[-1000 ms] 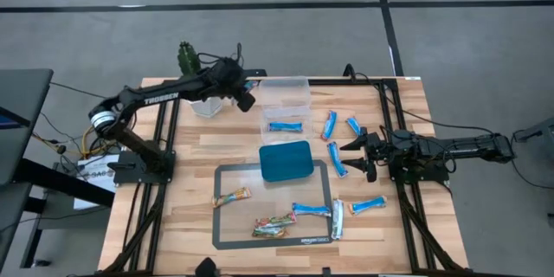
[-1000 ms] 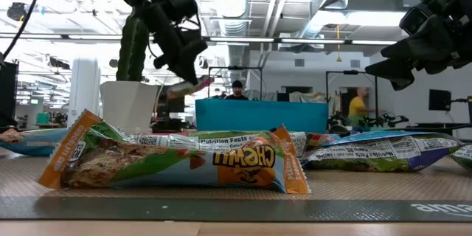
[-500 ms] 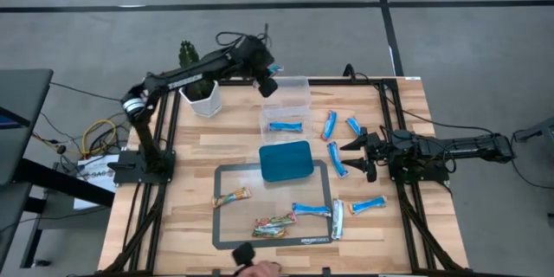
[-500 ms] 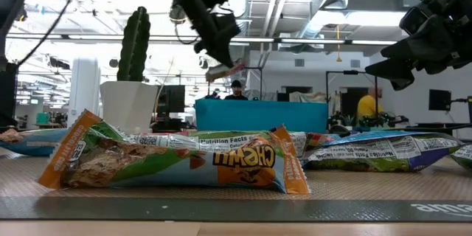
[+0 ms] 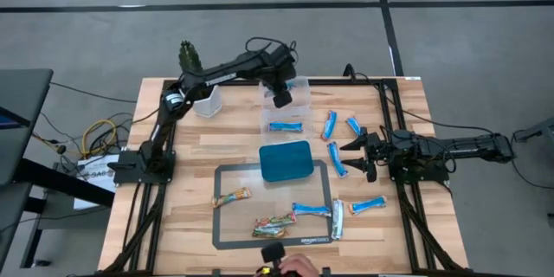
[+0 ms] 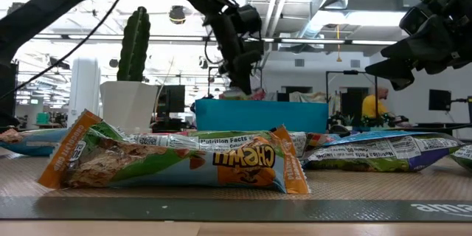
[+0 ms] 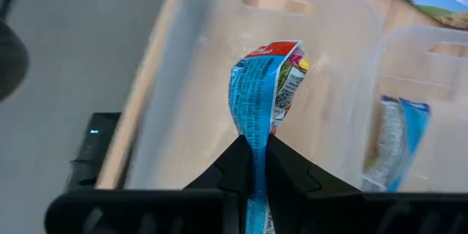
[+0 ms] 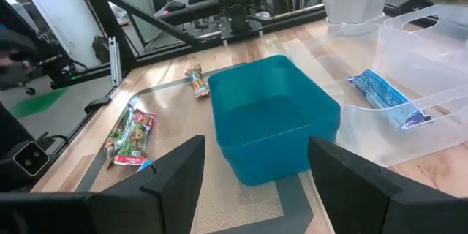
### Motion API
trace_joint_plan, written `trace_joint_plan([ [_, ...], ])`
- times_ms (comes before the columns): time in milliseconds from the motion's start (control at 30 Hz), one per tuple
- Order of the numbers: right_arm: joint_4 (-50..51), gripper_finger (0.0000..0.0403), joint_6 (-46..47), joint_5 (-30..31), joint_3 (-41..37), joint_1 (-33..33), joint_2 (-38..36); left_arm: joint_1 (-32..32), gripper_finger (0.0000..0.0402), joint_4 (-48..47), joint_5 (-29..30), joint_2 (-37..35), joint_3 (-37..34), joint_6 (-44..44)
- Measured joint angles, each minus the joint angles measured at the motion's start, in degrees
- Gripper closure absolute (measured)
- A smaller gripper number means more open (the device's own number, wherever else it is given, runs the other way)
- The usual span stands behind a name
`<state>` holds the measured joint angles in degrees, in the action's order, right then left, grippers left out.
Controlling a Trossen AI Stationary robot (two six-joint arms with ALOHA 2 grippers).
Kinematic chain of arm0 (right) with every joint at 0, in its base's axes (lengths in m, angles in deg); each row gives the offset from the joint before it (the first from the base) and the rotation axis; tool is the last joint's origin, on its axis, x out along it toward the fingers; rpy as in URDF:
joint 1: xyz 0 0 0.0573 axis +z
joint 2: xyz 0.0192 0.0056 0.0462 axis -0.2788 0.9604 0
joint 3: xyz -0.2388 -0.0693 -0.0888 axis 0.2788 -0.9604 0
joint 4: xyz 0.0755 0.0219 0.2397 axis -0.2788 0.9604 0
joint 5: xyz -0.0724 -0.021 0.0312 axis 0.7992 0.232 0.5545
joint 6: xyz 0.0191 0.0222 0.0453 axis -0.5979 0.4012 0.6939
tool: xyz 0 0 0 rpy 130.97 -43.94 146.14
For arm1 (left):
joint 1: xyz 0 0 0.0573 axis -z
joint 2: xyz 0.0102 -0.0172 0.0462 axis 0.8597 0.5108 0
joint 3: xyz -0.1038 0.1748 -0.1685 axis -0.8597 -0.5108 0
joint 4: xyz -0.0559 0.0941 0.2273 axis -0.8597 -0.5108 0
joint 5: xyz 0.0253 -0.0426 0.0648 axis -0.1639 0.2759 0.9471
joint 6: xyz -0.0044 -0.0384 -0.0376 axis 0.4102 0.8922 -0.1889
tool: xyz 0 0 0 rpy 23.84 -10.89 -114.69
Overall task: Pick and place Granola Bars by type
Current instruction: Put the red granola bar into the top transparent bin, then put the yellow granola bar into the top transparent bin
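My left gripper (image 5: 282, 99) hangs over the far clear bin (image 5: 286, 89), shut on a blue-and-white granola bar (image 7: 267, 80). In the low view it (image 6: 242, 74) shows behind the teal tray (image 6: 262, 116). The near clear bin (image 5: 286, 126) holds one blue bar (image 5: 285, 125), lying flat. My right gripper (image 5: 357, 155) waits open at the table's right, beside loose blue bars (image 5: 336, 159) lying flat on the wood. A tan bar (image 5: 232, 196) and multicoloured bars (image 5: 273, 225) lie on the dark mat (image 5: 227, 225). My left gripper pinches the blue-and-white bar between its two fingers at a narrow stretch of wrapper (image 7: 255, 140), gathered thin there. The fingers come from above, slanting down toward the bin. The bar is lifted clear, and its free end (image 7: 281, 55) reaches out beyond the fingertips over the bin's floor.
A white pot with a cactus (image 5: 197, 95) stands at the far left. The teal tray (image 5: 286, 160) sits mid-table. More blue bars (image 5: 310, 209) (image 5: 368, 205) and a multicoloured one (image 5: 338, 221) lie near the mat's right edge. A person's hand (image 5: 294, 265) shows at the near edge.
My left arm has swung from beside the cactus pot toward the table's right, carrying the blue bar, and has come down over the far clear bin. A person's hand has come into view at the near edge. My right arm has kept still.
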<state>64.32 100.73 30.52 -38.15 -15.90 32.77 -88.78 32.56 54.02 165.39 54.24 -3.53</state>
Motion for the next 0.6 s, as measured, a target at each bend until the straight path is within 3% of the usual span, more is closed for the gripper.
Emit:
trace_joint_plan([
  [167, 0.0, 0.0168, 0.0, 0.0, 0.0, 0.0, 0.0, 0.4, 0.0362, 0.7, -0.9, 0.3, -0.3, 0.5],
  [433, 0.0, 0.0168, 0.0, 0.0, 0.0, 0.0, 0.0, 0.2, 0.0292, -0.1, -0.8, 0.3, -0.4, 2.3],
  [600, 0.0, 0.0168, 0.0, 0.0, 0.0, 0.0, 0.0, 0.2, 0.027, -1.8, -0.9, 0.0, -0.4, 3.9],
])
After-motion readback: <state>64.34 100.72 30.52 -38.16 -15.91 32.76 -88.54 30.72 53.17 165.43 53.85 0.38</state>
